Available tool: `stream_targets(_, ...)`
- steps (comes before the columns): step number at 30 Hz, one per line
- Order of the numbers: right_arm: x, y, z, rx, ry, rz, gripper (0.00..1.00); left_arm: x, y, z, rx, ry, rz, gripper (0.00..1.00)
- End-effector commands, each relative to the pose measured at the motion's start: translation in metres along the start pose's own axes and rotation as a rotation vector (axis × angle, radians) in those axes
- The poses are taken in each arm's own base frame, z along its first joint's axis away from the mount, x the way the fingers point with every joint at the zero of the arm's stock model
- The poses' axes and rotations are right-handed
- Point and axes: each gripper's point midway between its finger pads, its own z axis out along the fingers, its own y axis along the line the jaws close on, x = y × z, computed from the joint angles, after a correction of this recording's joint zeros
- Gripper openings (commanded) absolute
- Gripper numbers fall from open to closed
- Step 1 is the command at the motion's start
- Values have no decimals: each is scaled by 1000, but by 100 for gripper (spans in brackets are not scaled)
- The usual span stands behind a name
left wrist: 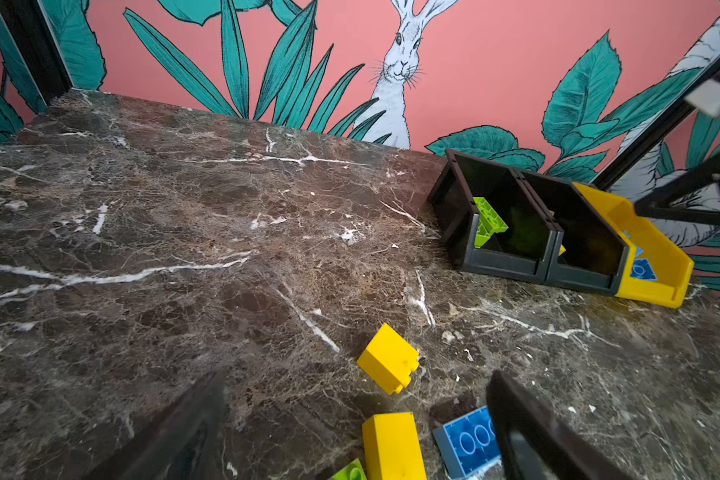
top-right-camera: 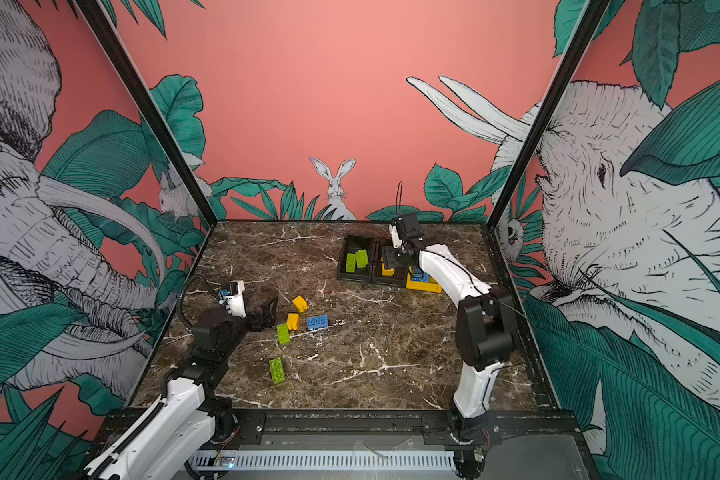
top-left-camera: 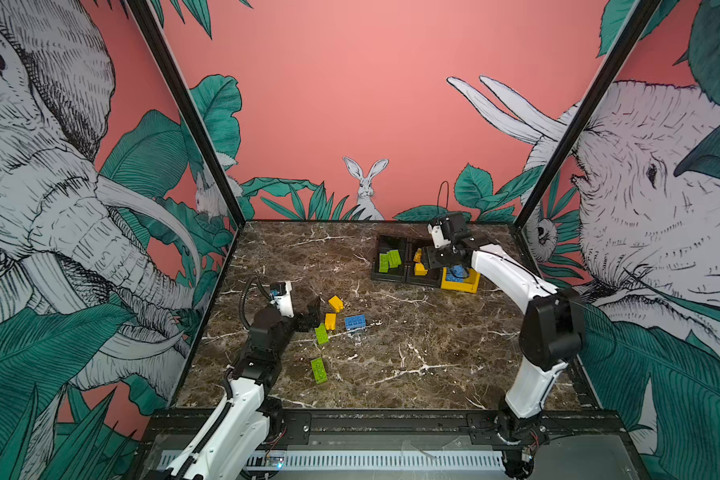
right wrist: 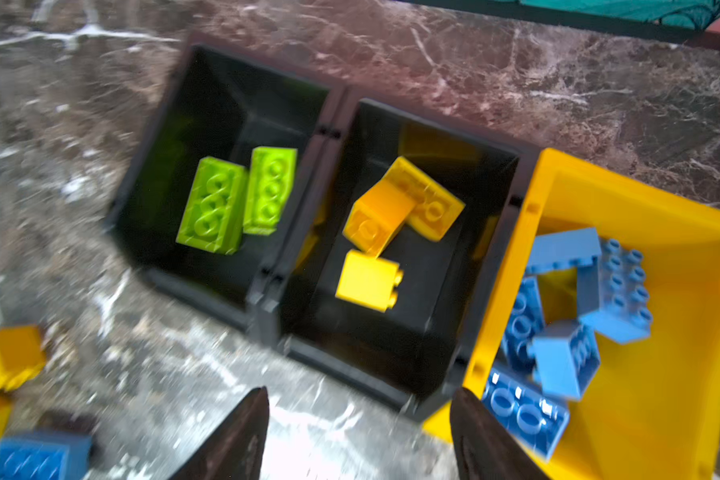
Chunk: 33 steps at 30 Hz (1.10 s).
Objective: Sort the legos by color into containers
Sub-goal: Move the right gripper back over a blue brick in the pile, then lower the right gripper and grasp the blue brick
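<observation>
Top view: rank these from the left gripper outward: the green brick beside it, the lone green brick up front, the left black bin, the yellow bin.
1. green brick, right beside the left gripper.
2. lone green brick, toward the front edge.
3. left black bin, at the back, right of centre.
4. yellow bin, farthest right.

In both top views I read bright, even, diffuse light; the loose legos (top-left-camera: 335, 303) cast only short, soft shadows on the marble tabletop (top-left-camera: 412, 353). The right wrist view is motion-blurred throughout, with white glare on the tabletop at lower centre. In the left wrist view, the fingers (left wrist: 528, 432) of the left gripper (left wrist: 354, 382) at the bottom edge are out of focus.
</observation>
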Motion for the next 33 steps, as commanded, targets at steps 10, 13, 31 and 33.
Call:
stream_targets(10,91,178,-28,-176,55,-190,78,-10,11,-3,-73,-30,-9,99)
stream_targets(13,98,206,-24,-178,88,-239,80,-10,17,-7,-105,-37,-14,99)
stream_targets(31,147,246,27,-86,294,-285,95,-12,21,-12,-125,-57,-27,99)
stream_targets(33,149,250,35,-83,313,-287,96,-12,20,-12,-120,-56,-28,99)
